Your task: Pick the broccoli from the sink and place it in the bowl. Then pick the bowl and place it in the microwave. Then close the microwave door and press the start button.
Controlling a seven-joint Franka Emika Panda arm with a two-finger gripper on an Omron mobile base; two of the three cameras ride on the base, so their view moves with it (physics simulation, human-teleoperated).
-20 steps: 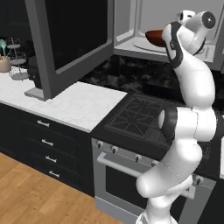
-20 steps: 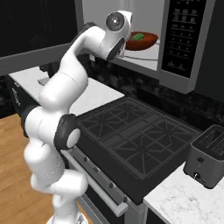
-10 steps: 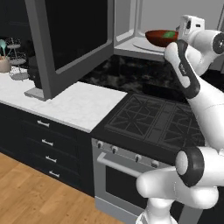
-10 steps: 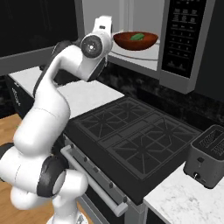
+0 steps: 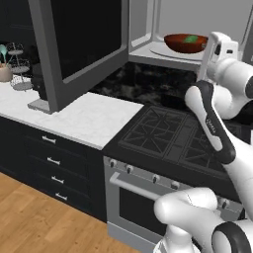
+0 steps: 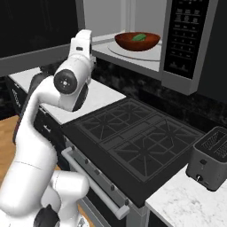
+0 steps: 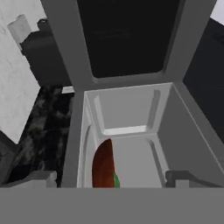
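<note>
Gripper (image 7: 111, 177) of mine hangs empty, fingers apart, low in the hand view; bowl (image 5: 186, 43) with broccoli (image 5: 189, 39) sits inside the microwave (image 6: 186, 42), upper right, door (image 5: 81, 42) open.

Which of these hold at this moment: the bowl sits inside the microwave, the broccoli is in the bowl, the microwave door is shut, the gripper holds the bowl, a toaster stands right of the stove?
1. The bowl sits inside the microwave. True.
2. The broccoli lies in the bowl. True.
3. The microwave door is shut. False: it stands wide open.
4. The gripper holds the bowl. False: the bowl rests on the microwave floor, apart from the fingertips.
5. A toaster stands right of the stove. True.
</note>
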